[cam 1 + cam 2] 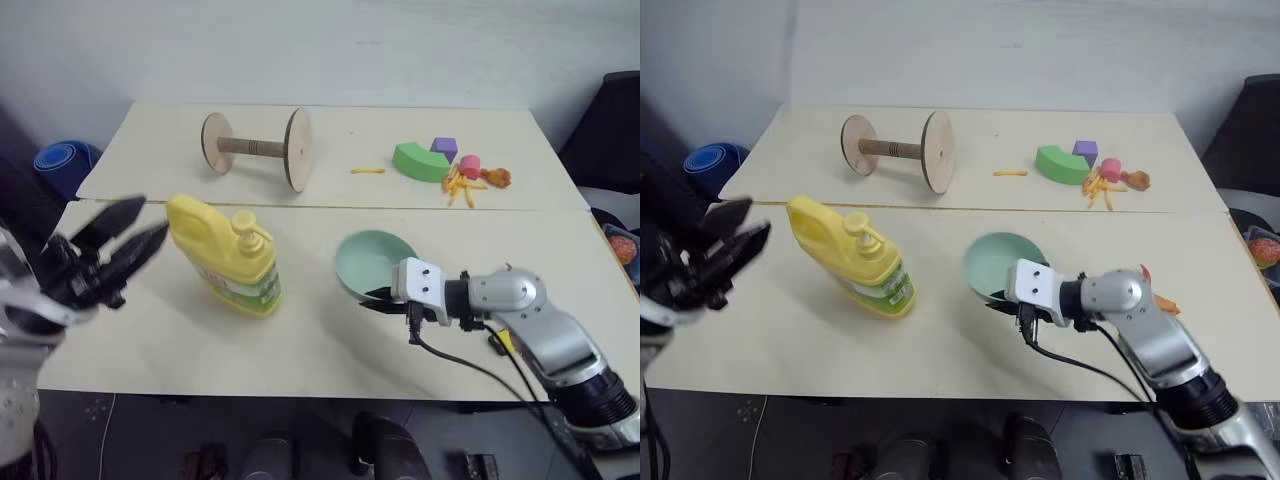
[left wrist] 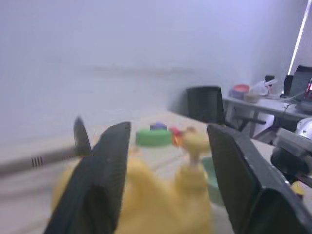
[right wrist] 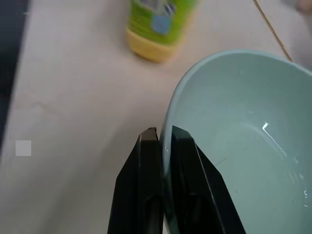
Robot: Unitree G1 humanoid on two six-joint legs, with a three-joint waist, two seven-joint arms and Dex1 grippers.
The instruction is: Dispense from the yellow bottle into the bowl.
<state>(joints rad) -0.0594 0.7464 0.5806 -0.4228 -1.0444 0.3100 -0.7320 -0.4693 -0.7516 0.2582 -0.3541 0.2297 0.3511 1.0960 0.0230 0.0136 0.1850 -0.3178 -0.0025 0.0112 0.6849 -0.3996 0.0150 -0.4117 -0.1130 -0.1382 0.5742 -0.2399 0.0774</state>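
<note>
The yellow bottle [image 1: 225, 255], with pump top and green-white label, stands on the near table left of centre. My left gripper [image 1: 150, 220] hovers open just left of the bottle and apart from it; in the left wrist view the bottle [image 2: 161, 200] lies beyond the spread fingers [image 2: 109, 165]. The pale mint bowl [image 1: 368, 258] sits to the bottle's right, tilted. My right gripper [image 3: 165, 134] is shut on the bowl's near rim [image 3: 170, 112], one finger inside and one outside.
On the far table are a wooden spool [image 1: 255, 148], a green arch block [image 1: 420, 162], a purple block [image 1: 444, 148] and small pink and orange toys [image 1: 472, 176]. A black chair [image 1: 615, 130] stands at the right edge.
</note>
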